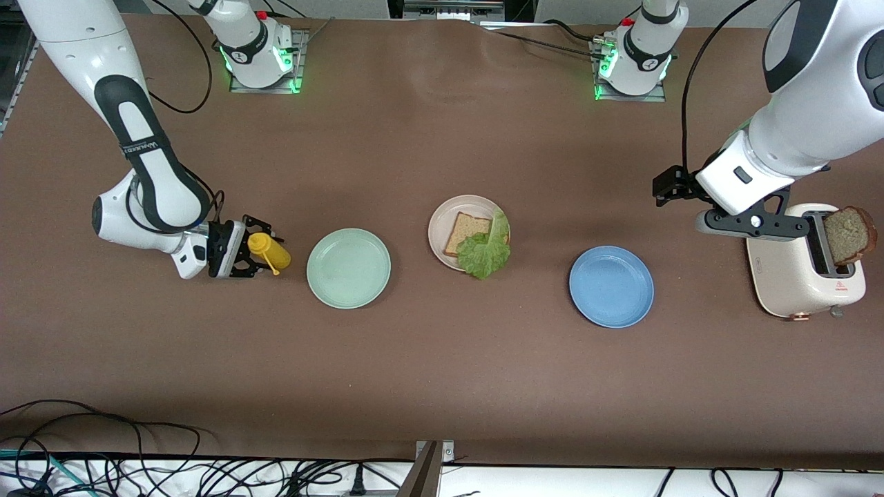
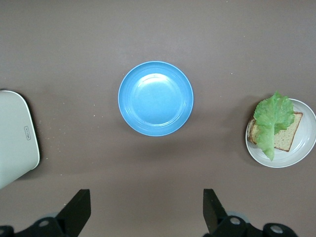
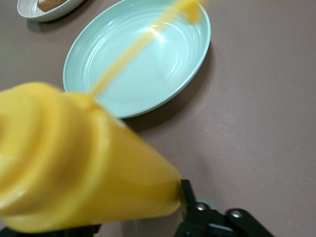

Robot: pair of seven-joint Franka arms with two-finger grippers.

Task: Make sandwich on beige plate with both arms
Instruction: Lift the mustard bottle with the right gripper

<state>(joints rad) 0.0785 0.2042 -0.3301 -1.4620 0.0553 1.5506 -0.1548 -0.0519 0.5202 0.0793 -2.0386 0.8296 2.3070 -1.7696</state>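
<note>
The beige plate [image 1: 442, 228] sits mid-table with one slice of brown bread [image 1: 468, 231] on it and a green lettuce leaf [image 1: 487, 252] draped over the bread and the rim. In the left wrist view, plate [image 2: 307, 148], bread [image 2: 289, 138] and lettuce [image 2: 270, 123] show at the edge. A second bread slice [image 1: 848, 235] stands in the toaster [image 1: 804, 276]. My left gripper [image 1: 753, 224] hangs open beside the toaster, its fingers [image 2: 79, 210] wide apart over bare table. My right gripper [image 1: 254, 254] is closing around a yellow squeeze bottle [image 1: 269, 252] that lies sideways.
A mint-green plate [image 1: 349, 268] lies beside the yellow bottle [image 3: 74, 163], toward the beige plate. A blue plate [image 1: 611, 286] lies between the beige plate and the toaster, under the left wrist camera [image 2: 155, 98]. Cables run along the table's near edge.
</note>
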